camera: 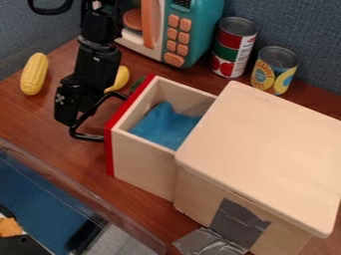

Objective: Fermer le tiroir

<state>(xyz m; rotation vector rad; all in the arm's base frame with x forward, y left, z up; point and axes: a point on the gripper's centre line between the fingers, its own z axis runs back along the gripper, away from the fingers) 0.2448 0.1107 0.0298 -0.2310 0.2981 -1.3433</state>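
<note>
Blue cloth (164,126) is inside the open drawer (143,162); beside its handle (88,137) is the gripper (69,107), open or closed I cannot tell.

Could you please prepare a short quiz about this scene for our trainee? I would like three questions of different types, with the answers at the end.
1. True or false: The drawer is fully shut.
2. Fill in: The cloth inside the drawer is ____ in colour.
3. Choose: How many cans stand beside the microwave? A) one B) two C) three

Key: 1. False; 2. blue; 3. B
</note>
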